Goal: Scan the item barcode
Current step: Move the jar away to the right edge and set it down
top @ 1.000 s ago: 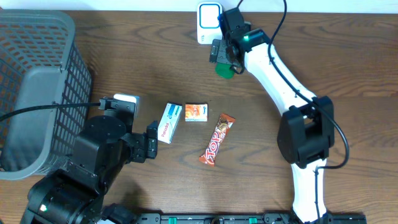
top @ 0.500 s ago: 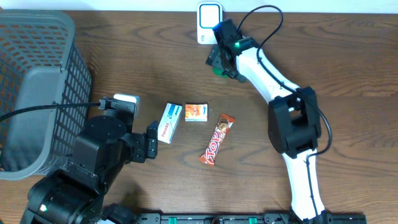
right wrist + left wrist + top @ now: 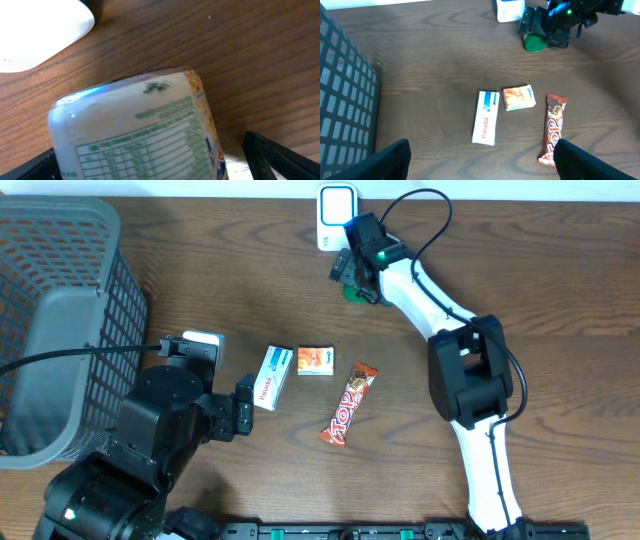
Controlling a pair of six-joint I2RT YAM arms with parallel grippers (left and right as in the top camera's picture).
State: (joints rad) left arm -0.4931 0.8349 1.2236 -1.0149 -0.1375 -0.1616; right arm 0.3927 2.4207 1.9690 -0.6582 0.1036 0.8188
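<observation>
The item, a white tub [image 3: 135, 130] with a green lid [image 3: 356, 291] and a printed nutrition table, lies between the fingers of my right gripper [image 3: 160, 165]. The gripper is open, and a gap shows beside its right finger [image 3: 280, 155]. The white barcode scanner [image 3: 335, 215] stands just behind it at the table's far edge; its rounded corner [image 3: 35, 30] fills the upper left of the right wrist view. My left gripper [image 3: 482, 167] hangs open and empty over the table's near left.
A white Panadol box [image 3: 272, 377], a small orange box [image 3: 316, 360] and a red candy bar [image 3: 349, 403] lie mid-table. A dark mesh basket [image 3: 60, 330] stands at the left edge.
The right arm has folded its elbow in toward the table's far side. Its gripper and the green-lidded tub have shifted slightly left, closer to the scanner. The left arm has not moved.
</observation>
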